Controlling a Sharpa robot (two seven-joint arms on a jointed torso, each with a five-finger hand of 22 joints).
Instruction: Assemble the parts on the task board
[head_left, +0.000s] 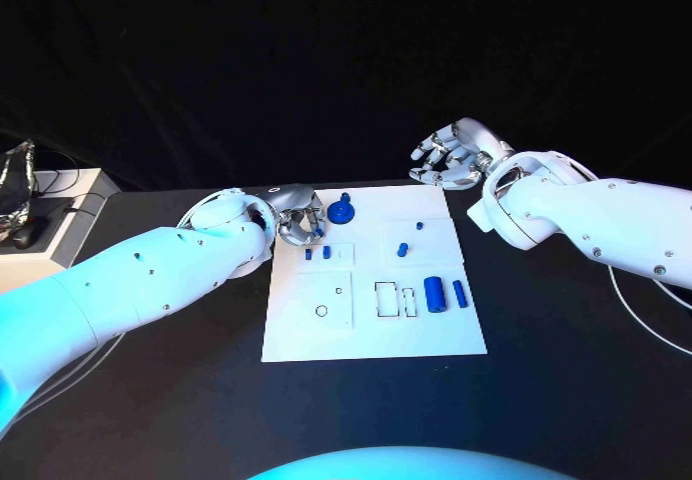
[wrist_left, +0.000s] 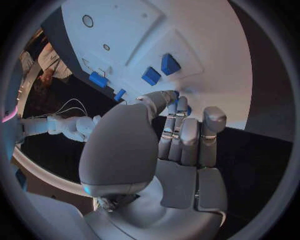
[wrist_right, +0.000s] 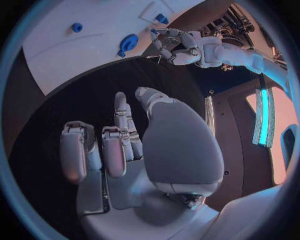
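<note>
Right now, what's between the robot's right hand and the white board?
Only bare black table. In the head view, the right robot hand hovers past the far corner of the task board, holding nothing.

Cool bluish light is washing over everything, strongest on the left arm (head_left: 130, 290) in the head view. Backdrop is staying near black and the dark surface (head_left: 577, 400) is giving almost no reflection, while the white task board (head_left: 372, 330) is reading bright but not blown out. Both wrist views are bending heavily at the circle rim, with dark vignetting around. Soft glare is sitting on the left hand (wrist_left: 125, 150) and right hand (wrist_right: 175, 145) palms. A bright cyan strip light (wrist_right: 264, 117) is glowing at the right wrist rim.
</note>
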